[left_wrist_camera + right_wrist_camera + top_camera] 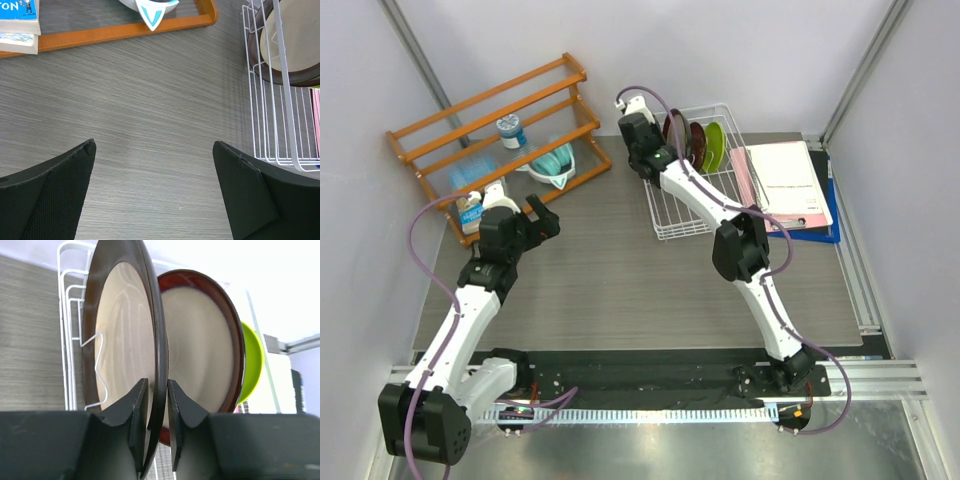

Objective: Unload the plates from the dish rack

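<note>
The white wire dish rack (680, 218) stands at the back right, with plates upright in it. In the right wrist view, the dark-rimmed cream plate (120, 330) is nearest, then the dark red-rimmed cream plate (200, 340) and the lime green plate (252, 360). I cannot make out the smaller patterned plate. My right gripper (158, 385) is closed on the rim of the dark-rimmed plate (672, 127), which still stands in the rack (65, 315). My left gripper (154, 150) is open and empty above bare table, left of the rack (260, 125).
An orange wooden slatted shelf (490, 130) stands at the back left, with a teal bowl-like item (552, 160), a can (510, 130) and books (470, 210). White papers on a pink clipboard (785, 180) lie right of the rack.
</note>
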Controlling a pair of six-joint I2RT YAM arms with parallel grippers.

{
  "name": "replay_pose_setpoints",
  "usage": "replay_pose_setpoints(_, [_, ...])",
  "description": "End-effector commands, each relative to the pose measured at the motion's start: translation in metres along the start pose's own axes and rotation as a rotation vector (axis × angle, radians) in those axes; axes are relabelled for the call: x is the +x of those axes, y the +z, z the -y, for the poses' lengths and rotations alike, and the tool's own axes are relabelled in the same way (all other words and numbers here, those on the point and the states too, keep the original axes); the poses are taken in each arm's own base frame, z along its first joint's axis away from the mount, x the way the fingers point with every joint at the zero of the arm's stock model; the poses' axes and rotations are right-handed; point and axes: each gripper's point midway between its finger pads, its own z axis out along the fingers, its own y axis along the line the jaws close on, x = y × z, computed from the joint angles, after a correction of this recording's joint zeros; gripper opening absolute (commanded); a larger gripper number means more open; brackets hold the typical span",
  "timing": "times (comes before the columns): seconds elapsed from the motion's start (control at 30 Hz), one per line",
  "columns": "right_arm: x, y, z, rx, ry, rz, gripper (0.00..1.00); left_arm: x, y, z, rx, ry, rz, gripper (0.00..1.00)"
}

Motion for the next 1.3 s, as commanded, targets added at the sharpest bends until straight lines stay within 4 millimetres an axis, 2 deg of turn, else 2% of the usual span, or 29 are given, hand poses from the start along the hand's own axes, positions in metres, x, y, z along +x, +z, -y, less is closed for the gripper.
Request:
replay_pose_setpoints(0.0, [-0.045, -0.028, 0.019, 0.140, 0.032, 0.119, 0.01, -0.010, 0.002, 0.002, 0.006, 0.007, 0.044, 0.99])
replay_pose_setpoints(0.13, [-0.071, -0.048, 0.027, 0.221, 0.030, 0.183, 0.01, -0.009, 0.001, 0.000, -0.004, 0.013, 0.039, 1.00])
replay_pose_setpoints(0.3, [-0.089, -0.063, 0.038, 0.271, 0.064, 0.218, 0.01, -0.011, -0.002, -0.002, -0.014, 0.017, 0.046, 1.00])
replay_pose_setpoints(0.53, [-0.092, -0.073, 0.056, 0.312, 0.083, 0.217, 0.01, -0.011, -0.002, 0.001, -0.006, 0.013, 0.040, 0.99])
replay_pose_setpoints(0.67, [-0.106, -0.087, 0.069, 0.302, 0.134, 0.243, 0.01, -0.010, -0.001, 0.001, -0.003, 0.013, 0.033, 1.00])
replay_pose_setpoints(0.9, [-0.123, -0.121, 0.103, 0.294, 0.204, 0.270, 0.01, -0.010, -0.001, 0.001, -0.010, 0.005, 0.032, 0.99])
replay_pose_setpoints(1.03, [-0.131, -0.146, 0.129, 0.282, 0.258, 0.292, 0.01, -0.011, -0.001, 0.001, -0.009, 0.008, 0.031, 1.00])
replay_pose_setpoints(1.27, [-0.137, -0.177, 0.148, 0.209, 0.278, 0.310, 0.01, -0.014, -0.003, 0.015, 0.057, -0.008, 0.036, 0.99])
